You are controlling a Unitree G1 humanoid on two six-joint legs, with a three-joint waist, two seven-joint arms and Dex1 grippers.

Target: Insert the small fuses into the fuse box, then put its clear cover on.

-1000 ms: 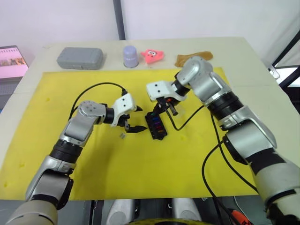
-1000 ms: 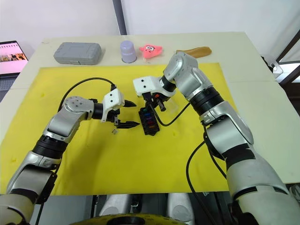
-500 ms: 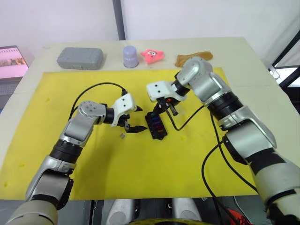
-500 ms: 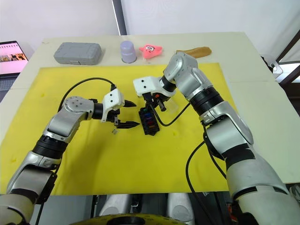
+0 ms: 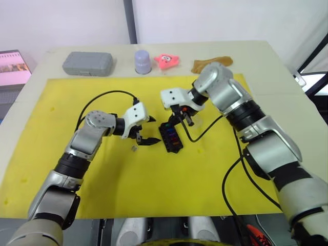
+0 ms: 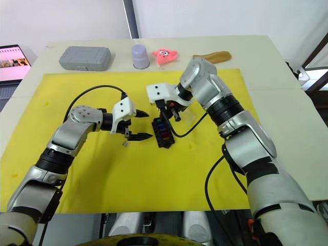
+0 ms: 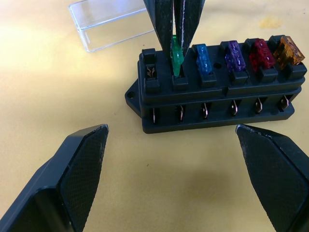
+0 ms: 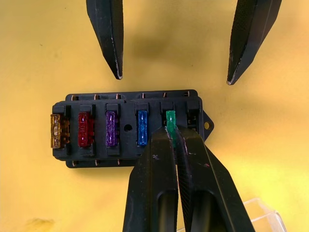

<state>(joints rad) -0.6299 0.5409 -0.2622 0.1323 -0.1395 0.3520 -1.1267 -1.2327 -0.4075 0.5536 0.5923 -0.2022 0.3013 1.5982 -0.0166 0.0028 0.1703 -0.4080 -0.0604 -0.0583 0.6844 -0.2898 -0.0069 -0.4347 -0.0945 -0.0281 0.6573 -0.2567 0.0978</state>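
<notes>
The black fuse box (image 7: 217, 92) lies on the yellow mat (image 5: 154, 195) between my two grippers. Tan, red, purple and blue fuses sit in its slots, and the end slot is empty. My right gripper (image 8: 174, 131) is shut on a green fuse (image 8: 170, 120), which stands upright in the slot beside the blue one. On the box's other side my left gripper (image 5: 152, 129) is open, level with the box and touching nothing. The clear cover (image 7: 111, 21) rests on the mat just right of the box. A small grey fuse (image 5: 134, 149) lies loose below the left gripper.
Along the table's far edge stand a grey case (image 5: 87, 63), a lavender cup (image 5: 142, 61), a pink toy (image 5: 166, 60) and a brown object (image 5: 211, 63). A laptop screen (image 5: 13, 66) sits at the far left. Black cables loop beside both arms.
</notes>
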